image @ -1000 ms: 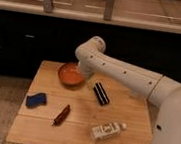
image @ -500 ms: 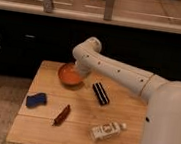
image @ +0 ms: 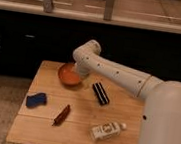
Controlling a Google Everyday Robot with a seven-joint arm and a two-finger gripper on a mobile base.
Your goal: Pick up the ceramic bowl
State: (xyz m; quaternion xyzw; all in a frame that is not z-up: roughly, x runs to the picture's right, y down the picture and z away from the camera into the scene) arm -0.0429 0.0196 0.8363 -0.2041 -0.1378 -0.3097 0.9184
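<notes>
Camera view: over the last second the arm has swung a little left and down. Its gripper (image: pixel 81 69) now sits at the right rim of the bowl (image: pixel 67 76), jaws spread, holding nothing. The bowl rests on the table (image: pixel 75 134), back left. A grasp looks close.

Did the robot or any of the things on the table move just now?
The arm swung a little to the left, bringing the gripper to the right rim of the ceramic bowl. Nothing was visibly grabbed or let go. The bowl, blue item, black bar, reddish stick and white bottle stayed put on the table.
</notes>
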